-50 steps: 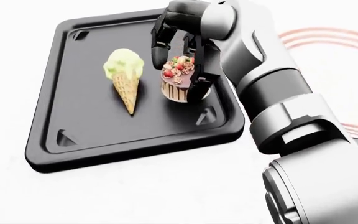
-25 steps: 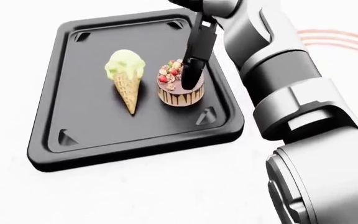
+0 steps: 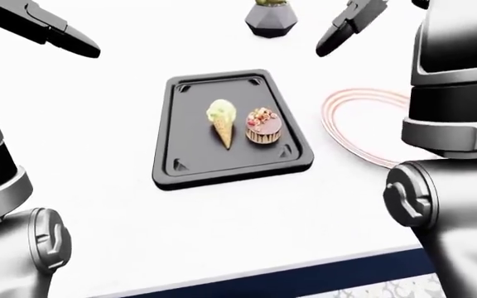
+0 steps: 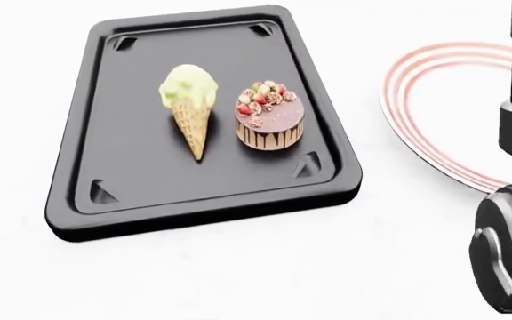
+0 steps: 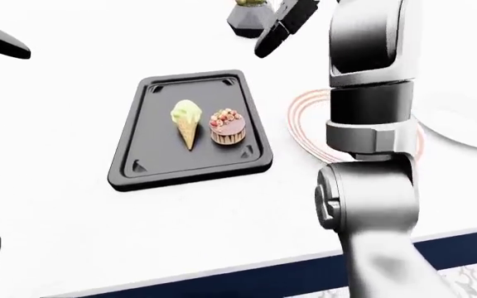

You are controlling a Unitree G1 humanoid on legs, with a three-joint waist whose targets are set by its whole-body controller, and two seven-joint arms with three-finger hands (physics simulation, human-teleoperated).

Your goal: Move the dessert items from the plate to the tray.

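A black tray lies on the white table. On it lie a green ice cream cone and, to its right, an upright chocolate cake topped with berries. The white plate with red rings lies right of the tray and shows nothing on it. My right hand is raised above the tray's top right, fingers open, holding nothing. My left hand is raised at the top left of the left-eye view, fingers open and empty.
A dark faceted pot with a plant stands beyond the tray. A second white plate lies at the far right. The table's near edge runs along the bottom, with a dark blue band under it.
My right hand has let go of the chocolate cake and risen up out of the head view. The cake stays on the tray beside the cone.
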